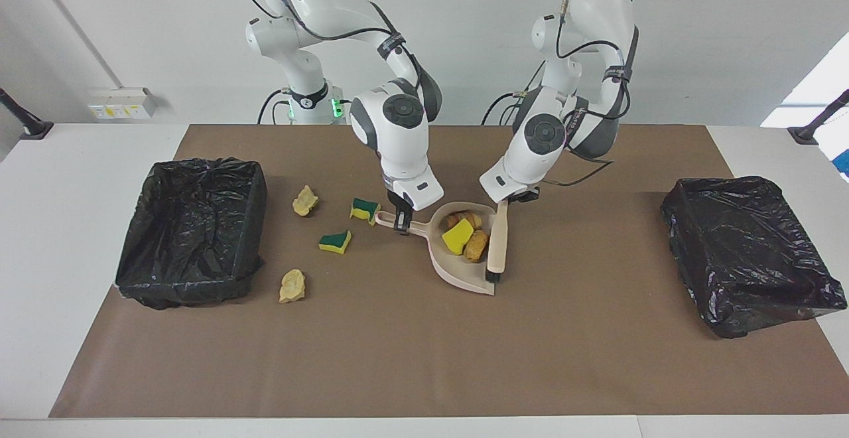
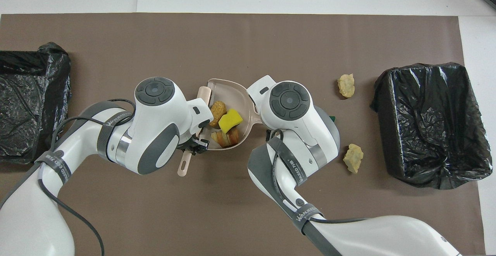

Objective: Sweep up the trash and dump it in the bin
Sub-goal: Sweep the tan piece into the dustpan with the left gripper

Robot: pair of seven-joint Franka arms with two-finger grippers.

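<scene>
Four trash pieces lie loose beside the dustpan. Right gripper pinches its handle; left gripper pinches the brush.

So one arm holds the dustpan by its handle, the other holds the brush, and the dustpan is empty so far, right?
Not quite: the dustpan is not empty. The facing view shows a yellow sponge piece, an orange-brown lump and another brownish piece inside it. The rest holds: the right gripper grips the dustpan's handle and the left gripper holds the brush.
</scene>
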